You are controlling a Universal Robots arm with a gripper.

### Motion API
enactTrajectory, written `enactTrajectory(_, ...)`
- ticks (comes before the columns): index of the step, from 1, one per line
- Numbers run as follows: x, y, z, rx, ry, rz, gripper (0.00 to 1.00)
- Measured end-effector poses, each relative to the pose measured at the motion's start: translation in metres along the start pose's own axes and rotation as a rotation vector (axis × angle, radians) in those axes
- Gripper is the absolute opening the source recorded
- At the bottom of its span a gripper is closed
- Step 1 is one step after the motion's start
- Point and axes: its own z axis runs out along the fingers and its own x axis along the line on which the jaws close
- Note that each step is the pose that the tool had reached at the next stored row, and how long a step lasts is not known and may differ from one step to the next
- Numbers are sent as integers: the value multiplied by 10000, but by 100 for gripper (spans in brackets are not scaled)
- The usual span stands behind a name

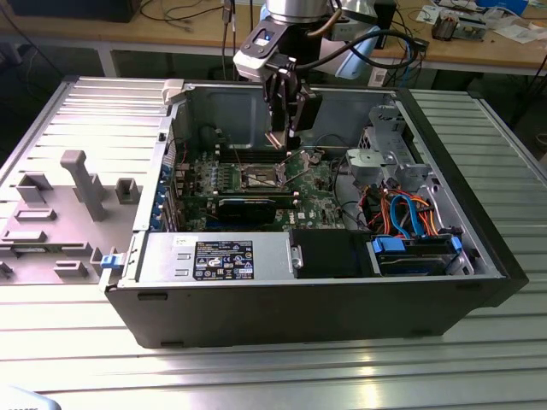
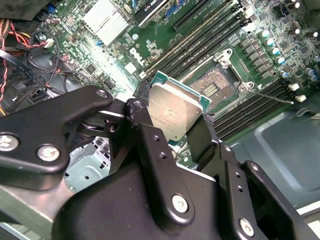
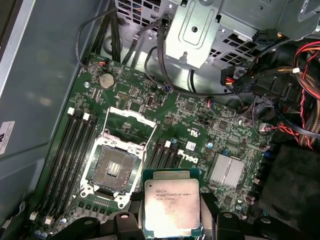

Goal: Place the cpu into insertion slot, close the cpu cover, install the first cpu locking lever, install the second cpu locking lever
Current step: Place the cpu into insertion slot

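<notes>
cpu held over the board

the gripper [image 1: 285, 137] is clenched on the cpu [image 3: 171, 202], its fingers [image 2: 150, 130] pinching two opposite edges. the cpu hangs above the green board, just beside the slot [image 3: 114, 167] and clear of it (the slot's dark centre lies bare). the cover [image 3: 131, 114] stands swung up off the slot.

Arm [image 1: 295, 10] vertical, gripper [image 1: 285, 135] nose-down, fingers [image 2: 150, 145] tight against the cpu [image 3: 171, 207] edges.
</notes>
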Motion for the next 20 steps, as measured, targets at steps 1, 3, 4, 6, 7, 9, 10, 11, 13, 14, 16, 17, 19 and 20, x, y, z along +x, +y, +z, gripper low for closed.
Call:
enactTrajectory(1, 0, 0, 0, 2, -2, 6, 55)
enactTrajectory(3, 0, 0, 0, 7, -8, 19, 55)
enactTrajectory(4, 0, 0, 1, 9, -12, 26, 55)
enactTrajectory(6, 0, 0, 1, 15, -21, 42, 55)
enactTrajectory(7, 0, 0, 1, 18, -25, 51, 55)
enactTrajectory(9, 0, 0, 1, 28, -39, 82, 55)
enactTrajectory(10, 0, 0, 1, 32, -43, 101, 55)
enactTrajectory(11, 0, 0, 1, 37, -45, 125, 55)
enactTrajectory(13, 1, -1, 2, 43, -45, 165, 55)
enactTrajectory(14, 1, 0, 2, 48, -44, 196, 55)
enactTrajectory(16, 1, 0, 2, 54, -42, 234, 55)
enactTrajectory(17, 1, 0, 3, 54, -27, 275, 55)
enactTrajectory(19, 0, 0, 3, 29, 79, 355, 55)
enactTrajectory(20, 0, 0, 3, 15, 137, 400, 55)
